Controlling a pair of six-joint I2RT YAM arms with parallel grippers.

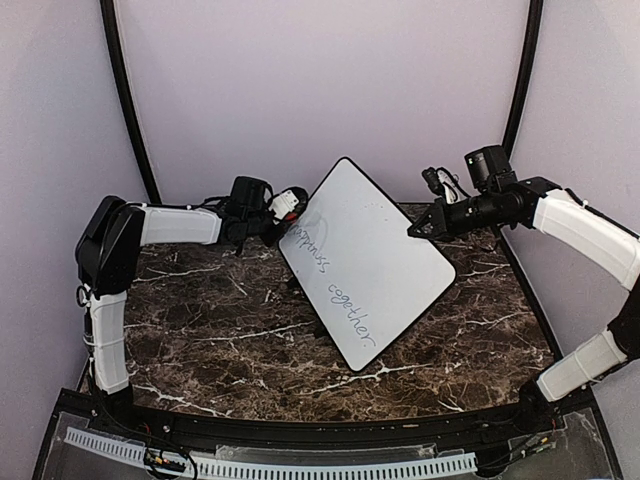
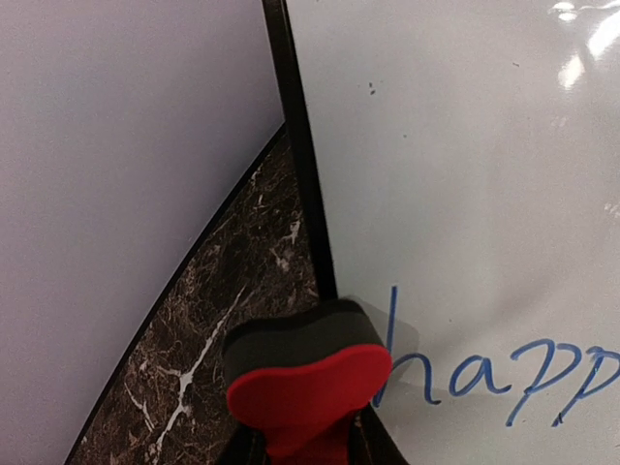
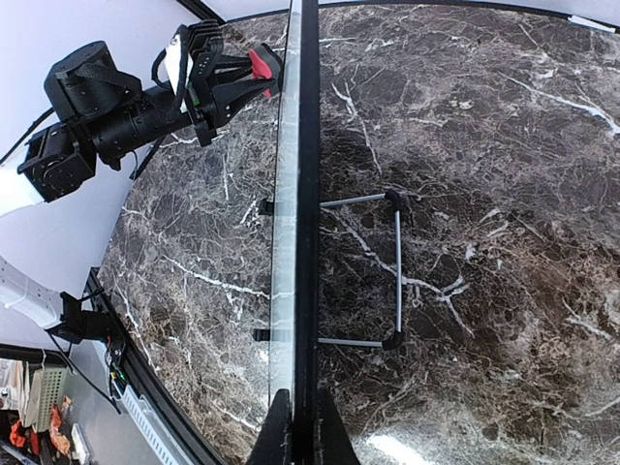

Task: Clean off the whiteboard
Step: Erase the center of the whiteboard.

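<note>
The whiteboard [image 1: 395,235] stands tilted in the middle of the marble table [image 1: 210,320], one corner pointing up toward the back wall. It leans on a wire stand [image 3: 395,271] behind it. Blue handwriting [image 1: 335,285] runs down its face (from above it reads roughly "happiness" and "together"). At the board's upper left edge the left gripper [image 1: 276,212] has its fingers clamped on a red eraser [image 1: 288,201] with a dark felt pad. In the left wrist view the felt meets the board's surface just inside the thin black rim, right beside the "h" that begins the first word. At the board's right edge, across from the eraser, the right gripper [image 1: 414,231] pinches the rim. The right wrist view looks along the board edge-on, with both fingers [image 3: 276,441] closed tight, one on either side of the black edge
</note>
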